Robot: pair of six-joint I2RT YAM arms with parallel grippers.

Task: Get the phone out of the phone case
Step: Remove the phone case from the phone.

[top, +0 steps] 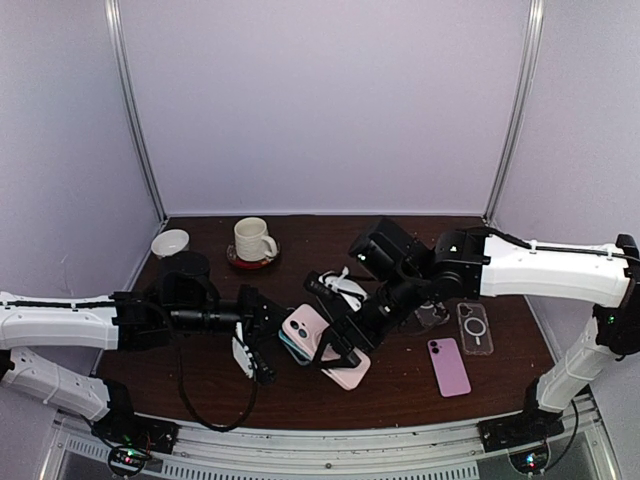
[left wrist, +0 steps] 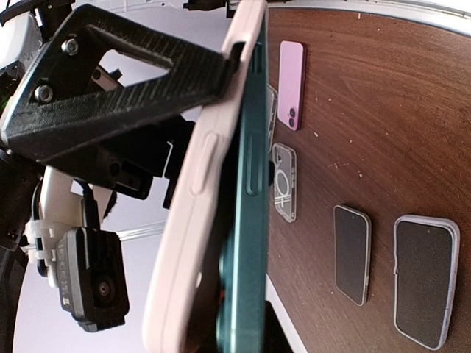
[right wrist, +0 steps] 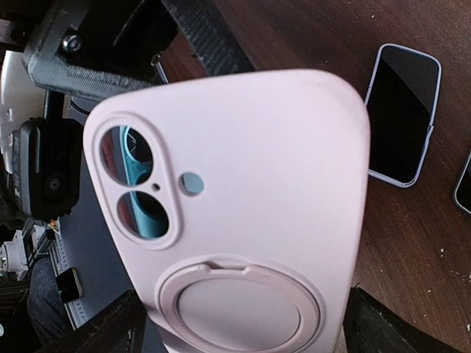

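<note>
A teal phone (left wrist: 250, 184) is half out of a pale pink case (left wrist: 195, 191); the two have parted along one long edge. In the top view the pink case (top: 340, 368) and the teal phone (top: 293, 347) are held above the table's front middle. My left gripper (top: 268, 352) is shut on the phone; its jaws are mostly hidden behind the phone in the left wrist view. My right gripper (top: 345, 340) is open and closing on the case. In the right wrist view the case back (right wrist: 243, 191) with its round ring fills the frame, and teal shows through the camera holes.
A purple phone (top: 448, 365) and a clear case (top: 474, 328) lie at right. A mug (top: 252, 240) on a red coaster and a white bowl (top: 170, 243) stand at back left. A lavender-cased phone (left wrist: 425, 281) and a black phone (left wrist: 352, 254) lie on the table.
</note>
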